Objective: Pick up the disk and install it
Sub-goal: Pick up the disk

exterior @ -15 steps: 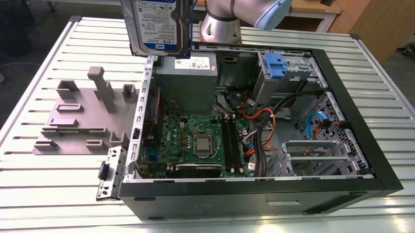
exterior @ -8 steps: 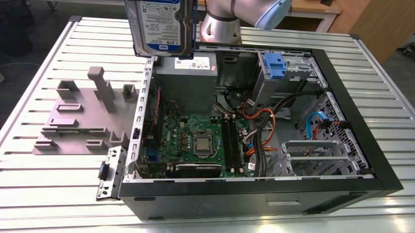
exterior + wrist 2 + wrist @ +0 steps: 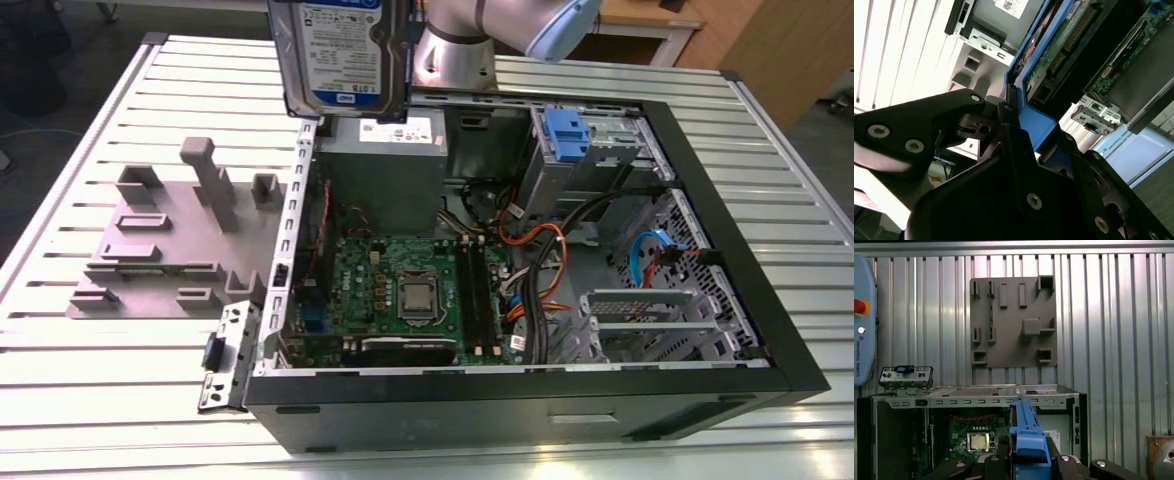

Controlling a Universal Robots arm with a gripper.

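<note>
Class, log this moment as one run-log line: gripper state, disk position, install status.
gripper: shut on disk | disk: held on edge in the air above the open computer case | install: not yet done

Exterior view high, wrist views nearer, sharing case (image 3: 507, 410).

Slatted alu. table (image 3: 107, 400): open PC case (image 3: 534, 405) lying on side; grey fixture plate (image 3: 140, 275) just beside, exterior view's left.

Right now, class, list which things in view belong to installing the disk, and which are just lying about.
Job in hand:
disk, held in the shut tool
open case

Lying about:
grey plate
pendant
</note>
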